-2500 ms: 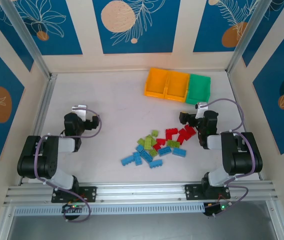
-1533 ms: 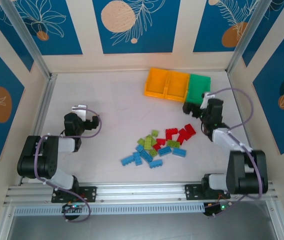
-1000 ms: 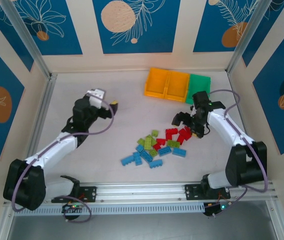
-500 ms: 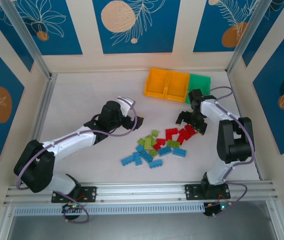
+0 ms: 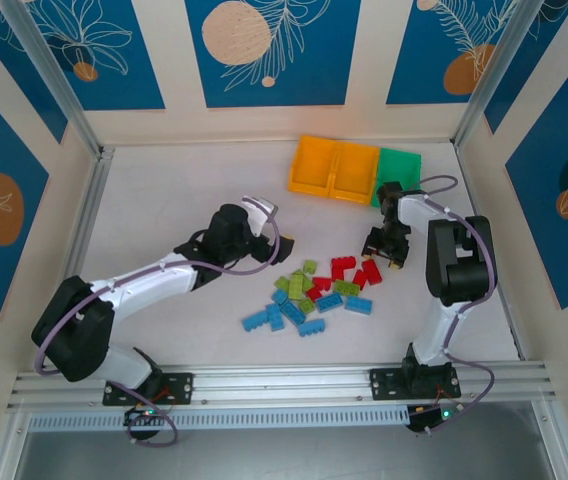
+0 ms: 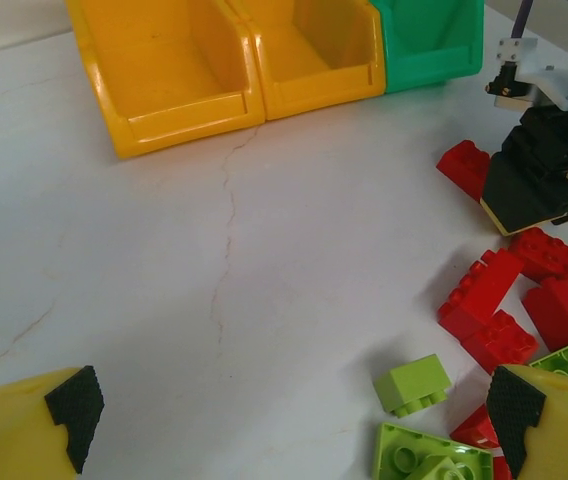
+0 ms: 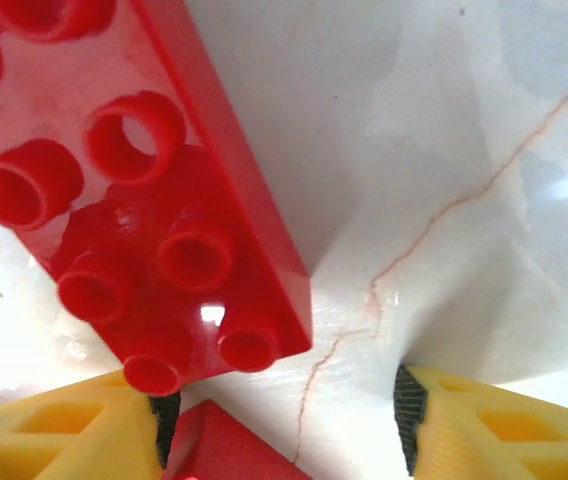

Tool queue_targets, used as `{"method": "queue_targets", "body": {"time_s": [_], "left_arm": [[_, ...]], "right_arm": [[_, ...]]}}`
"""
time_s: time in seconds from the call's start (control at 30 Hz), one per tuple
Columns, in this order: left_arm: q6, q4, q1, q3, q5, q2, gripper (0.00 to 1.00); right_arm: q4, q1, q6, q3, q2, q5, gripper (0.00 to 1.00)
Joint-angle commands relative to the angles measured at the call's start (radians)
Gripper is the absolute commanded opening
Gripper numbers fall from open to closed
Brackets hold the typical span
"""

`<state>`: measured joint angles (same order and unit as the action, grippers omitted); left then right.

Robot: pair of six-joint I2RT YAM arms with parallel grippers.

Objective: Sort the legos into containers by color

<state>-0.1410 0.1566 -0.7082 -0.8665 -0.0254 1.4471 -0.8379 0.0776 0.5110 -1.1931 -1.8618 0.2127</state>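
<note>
The legos lie in a loose pile at mid-table: red ones [image 5: 349, 268], lime green ones [image 5: 299, 283], light blue ones [image 5: 284, 312]. The containers stand at the back: two orange-yellow bins [image 5: 332, 168] and a green bin [image 5: 397, 177]. My right gripper [image 5: 384, 250] is down at the red bricks. In the right wrist view its jaws [image 7: 279, 410] are open and partly narrowed. A long red brick [image 7: 144, 200] lies just ahead, and a second red brick [image 7: 229, 450] sits against the left finger with a gap to the right finger. My left gripper [image 5: 274, 243] hangs open left of the pile, near a lime brick [image 6: 412, 385].
The left wrist view looks across bare white table to the yellow bins [image 6: 164, 70] and green bin [image 6: 434, 35], with the right gripper's black body [image 6: 539, 180] over red bricks [image 6: 484, 295]. Walls enclose the table on three sides.
The left arm has stretched from its folded pose toward the pile. The right arm has come down onto the red bricks, and its jaws have narrowed.
</note>
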Motion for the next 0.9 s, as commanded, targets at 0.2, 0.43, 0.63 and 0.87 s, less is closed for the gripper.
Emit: {"method": "queue_targets", "body": {"time_s": [0.2, 0.43, 0.63, 0.87], "left_arm": [[-0.031, 0.029, -0.022, -0.022, 0.002, 0.022, 1.00], [-0.040, 0.023, -0.028, -0.034, 0.028, 0.041, 1.00], [-0.041, 0.016, -0.029, -0.043, 0.045, 0.044, 1.00], [-0.039, 0.005, -0.029, -0.060, 0.030, 0.039, 1.00]], "right_arm": [[0.047, -0.042, -0.113, -0.086, -0.004, -0.064, 0.97], [0.007, -0.026, -0.148, -0.220, -0.129, -0.013, 0.76], [-0.018, 0.006, -0.148, -0.210, -0.156, 0.015, 0.62], [-0.026, 0.009, -0.120, -0.202, -0.021, 0.021, 0.34]]}}
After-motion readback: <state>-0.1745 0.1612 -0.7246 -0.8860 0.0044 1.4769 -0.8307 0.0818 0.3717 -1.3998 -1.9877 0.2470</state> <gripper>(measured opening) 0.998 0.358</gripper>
